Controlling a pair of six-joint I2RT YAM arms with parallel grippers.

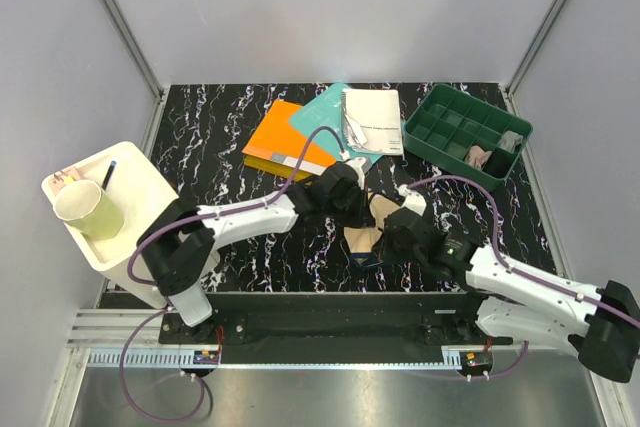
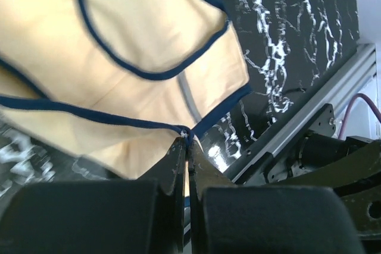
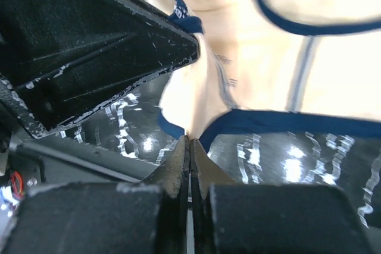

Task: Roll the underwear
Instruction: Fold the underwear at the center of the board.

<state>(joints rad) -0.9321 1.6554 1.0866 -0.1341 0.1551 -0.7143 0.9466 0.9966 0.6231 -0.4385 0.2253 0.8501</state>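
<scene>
left claw (image 2: 187, 142): pinched shut on beige fabric briefs with navy edging (image 2: 137, 40) | right claw (image 3: 189, 145): pinching same briefs' hem | under them: black marbled table (image 1: 250, 252)

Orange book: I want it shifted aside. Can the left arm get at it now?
Probably not yet: the left gripper is shut on the beige brief; otherwise the orange book looks within reach.

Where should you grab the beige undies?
Pinch the navy-edged hem of the beige underwear, coming in low from either side. The cloth is thin and floppy; the stitched edge is probably firmer. The left end effector and right end effector pinch there.
</scene>
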